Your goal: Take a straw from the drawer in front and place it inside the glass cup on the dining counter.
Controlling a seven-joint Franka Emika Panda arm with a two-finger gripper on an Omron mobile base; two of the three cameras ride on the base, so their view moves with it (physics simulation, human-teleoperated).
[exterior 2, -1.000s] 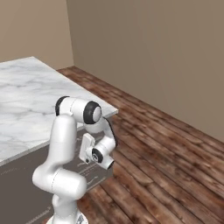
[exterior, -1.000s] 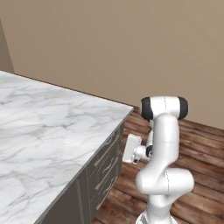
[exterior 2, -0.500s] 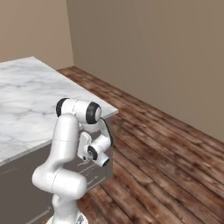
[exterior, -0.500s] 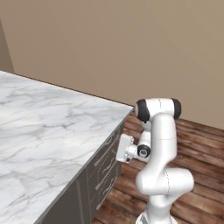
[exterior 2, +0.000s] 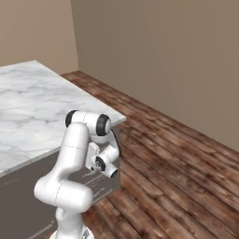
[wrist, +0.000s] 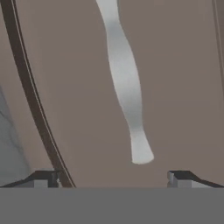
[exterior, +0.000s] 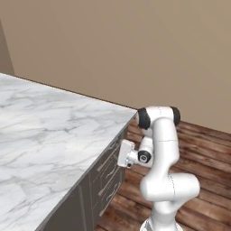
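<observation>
Close up, drawer [wrist: 87, 87] handle [wrist: 127, 87] ahead of end effector [wrist: 113, 177] — fingers spread wide

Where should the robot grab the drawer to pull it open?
Probably by the slim silver handle, since the drawer has a flat front with nothing else to hold. Come straight at the front. The open gripper already faces it in the hand view, with a fingertip on each side of the bar's line, so the fingers could close across the thin bar.

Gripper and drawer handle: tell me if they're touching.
Apart. In the hand view the fingertips stand wide on either side of the silver handle, with drawer front visible between.
</observation>
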